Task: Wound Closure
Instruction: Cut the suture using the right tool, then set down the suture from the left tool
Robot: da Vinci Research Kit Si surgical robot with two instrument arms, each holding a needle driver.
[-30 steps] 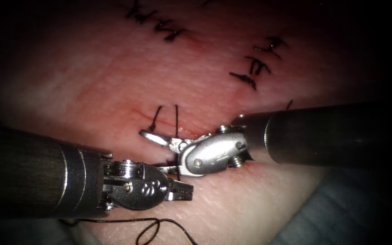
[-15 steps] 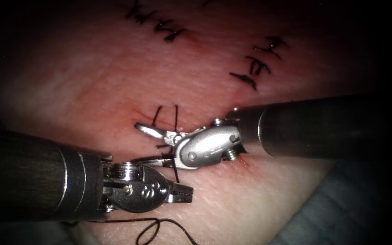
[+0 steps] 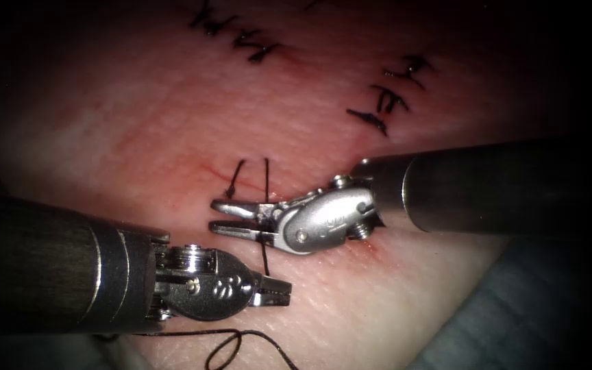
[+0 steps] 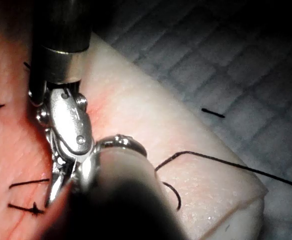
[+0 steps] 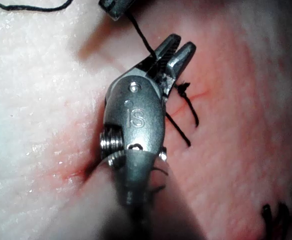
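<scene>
the right tool (image 3: 231,218) reaches in from the right, its narrowly parted blades straddling a strand of thread (image 3: 266,179) over the cut (image 3: 208,168) in the tissue (image 3: 138,123). the strand runs up and down, crossing the blades squarely. the left tool (image 3: 279,289), nearer the viewer, clamps the strand's lower end. a needle cannot be made out.

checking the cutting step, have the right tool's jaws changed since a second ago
Yes. The right tool had its jaws spread wide around the thread by the cut; now they are much closer together, slightly apart. The left tool kept its place.
</scene>
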